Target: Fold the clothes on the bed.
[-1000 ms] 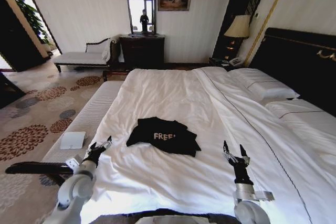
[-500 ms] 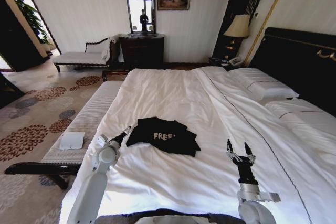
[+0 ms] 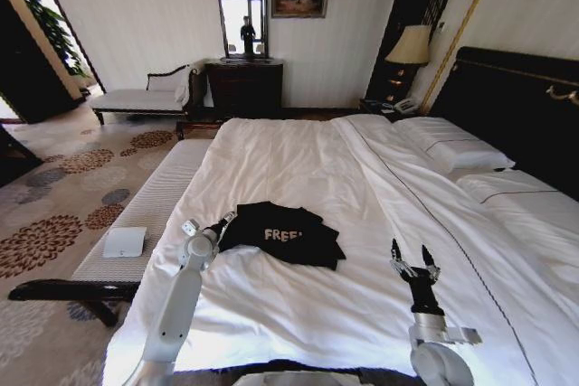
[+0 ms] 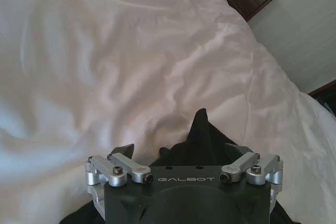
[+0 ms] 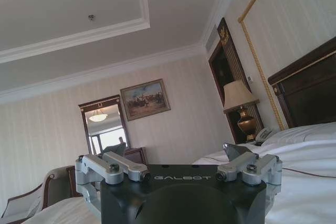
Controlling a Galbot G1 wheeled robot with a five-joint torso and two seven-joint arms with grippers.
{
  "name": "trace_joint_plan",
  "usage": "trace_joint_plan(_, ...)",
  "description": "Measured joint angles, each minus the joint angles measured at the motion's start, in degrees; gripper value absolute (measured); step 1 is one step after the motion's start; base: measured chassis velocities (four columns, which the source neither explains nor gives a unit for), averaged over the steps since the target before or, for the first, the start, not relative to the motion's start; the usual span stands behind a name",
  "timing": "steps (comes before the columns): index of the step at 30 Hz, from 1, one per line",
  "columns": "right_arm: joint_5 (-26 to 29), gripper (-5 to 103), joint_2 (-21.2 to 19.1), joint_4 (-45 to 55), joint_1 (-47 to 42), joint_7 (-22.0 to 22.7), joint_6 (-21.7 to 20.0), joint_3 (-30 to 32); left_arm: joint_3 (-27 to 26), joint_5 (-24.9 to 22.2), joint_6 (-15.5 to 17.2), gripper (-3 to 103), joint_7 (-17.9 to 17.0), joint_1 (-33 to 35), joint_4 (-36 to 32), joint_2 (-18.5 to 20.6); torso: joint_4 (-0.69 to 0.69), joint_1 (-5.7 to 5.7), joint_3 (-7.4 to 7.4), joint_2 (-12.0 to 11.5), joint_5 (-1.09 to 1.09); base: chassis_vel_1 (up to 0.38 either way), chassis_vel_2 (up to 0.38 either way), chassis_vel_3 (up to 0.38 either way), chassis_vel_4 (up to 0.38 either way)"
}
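At frame centre-left, the left end effector (image 3: 228,217), fingers apart, has reached the black T-shirt (image 3: 282,234) on the bed (image 3: 298,160), poised to grasp

You can see the left gripper's (image 3: 225,219) fingertips where they meet the black T-shirt's (image 3: 285,234) edge. In your left wrist view the gripper body covers the shirt's near part. The bed (image 3: 298,169) is cut off at the head view's right edge.

Chaise (image 3: 145,97), dresser (image 3: 244,88), lamp (image 3: 412,45); perhaps a phone (image 3: 403,106).
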Motion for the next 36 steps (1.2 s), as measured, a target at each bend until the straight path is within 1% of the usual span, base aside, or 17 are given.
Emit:
trace_joint_plan(2, 0.08, 100, 0.04, 0.07, -0.09, 0.03, 0.05, 0.1, 0.03, 0.13, 0.0, 91, 0.0, 0.0, 0.24, -0.41, 0.0, 0.0, 0.0, 0.0, 0.0, 0.0, 0.0, 0.0, 0.0)
trace_joint_plan(3, 0.08, 100, 0.04, 0.07, -0.09, 0.03, 0.05, 0.1, 0.03, 0.13, 0.0, 91, 0.0, 0.0, 0.24, -0.41, 0.0, 0.0, 0.0, 0.0, 0.0, 0.0, 0.0, 0.0, 0.0)
trace_joint_plan(6, 0.08, 100, 0.2, 0.3, -0.44, 0.04, 0.21, 0.28, 0.1, 0.64, -0.14, 75, 0.14, 0.25, 0.82, -1.08, 0.0, 0.0, 0.0, 0.0, 0.01, 0.0, 0.0, 0.0, 0.0)
trace_joint_plan(8, 0.04, 100, 0.3, 0.4, -0.67, 0.05, 0.26, 0.37, 0.09, 0.9, -0.27, 75, 0.26, 0.34, 1.13, -1.26, 0.0, 0.0, 0.0, 0.0, 0.01, 0.0, 0.0, 0.0, 0.0)
trace_joint_plan(12, -0.25, 100, 0.6, 0.79, -1.46, 0.05, 0.4, 0.66, -0.19, 1.11, -0.55, 53, 0.6, 1.02, 1.43, -1.65, -0.01, 0.0, 0.0, 0.0, 0.01, 0.0, 0.0, 0.0, 0.0)
trace_joint_plan(14, -0.32, 100, 0.7, 0.89, -1.61, 0.06, 0.43, 0.73, -0.26, 1.11, -0.63, 53, 0.74, 1.39, 1.17, -1.64, 0.0, 0.0, 0.0, 0.0, 0.01, 0.0, 0.0, 0.0, 0.0)
trace_joint_plan(18, -0.9, 100, 1.27, 1.26, -2.18, 0.06, 0.64, 0.82, -0.68, 1.04, -0.8, 32, 1.02, 2.71, -0.22, -1.19, 0.0, 0.0, -0.01, 0.0, 0.0, 0.0, 0.0, 0.0, 0.0)
trace_joint_plan(20, -1.09, 100, 1.47, 1.43, -2.42, 0.06, 0.65, 0.82, -0.84, 0.97, -0.86, 32, 1.05, 3.05, -0.52, -0.99, 0.0, -0.01, -0.01, 0.01, 0.0, 0.0, 0.0, 0.0, 0.0)
trace_joint_plan(24, -1.71, 100, 2.01, 1.91, -3.0, 0.06, 0.67, 0.82, -1.54, 0.36, -0.95, 11, 1.11, 4.25, -1.73, -0.29, 0.0, 0.0, -0.01, 0.01, 0.0, 0.0, 0.0, 0.0, 0.0)
trace_joint_plan(26, -1.84, 100, 2.11, 2.0, -3.09, 0.06, 0.68, 0.82, -1.71, 0.2, -0.96, 11, 1.21, 4.63, -2.06, -0.05, 0.0, 0.0, -0.01, 0.01, 0.0, 0.0, 0.0, 0.0, 0.0)
trace_joint_plan(27, -1.95, 100, 2.19, 2.07, -3.18, 0.06, 0.67, 0.82, -1.83, 0.1, -0.99, 5, 1.37, 5.04, -2.35, 0.23, 0.0, -0.01, -0.01, 0.01, 0.0, 0.0, 0.0, 0.0, 0.0)
trace_joint_plan(29, -2.17, 100, 2.36, 2.24, -3.34, 0.06, 0.68, 0.82, -2.13, -0.16, -1.1, 1, 1.76, 5.81, -2.8, 0.76, 0.0, -0.01, -0.01, 0.01, 0.0, 0.0, 0.0, 0.0, 0.0)
trace_joint_plan(36, -2.93, 100, 2.75, 2.4, -3.62, 0.07, 0.67, 0.8, -2.76, -0.75, -1.52, 0, 2.45, 7.08, -3.37, 1.52, -0.01, -0.01, -0.01, 0.0, -0.01, 0.0, 0.0, 0.0, 0.0)
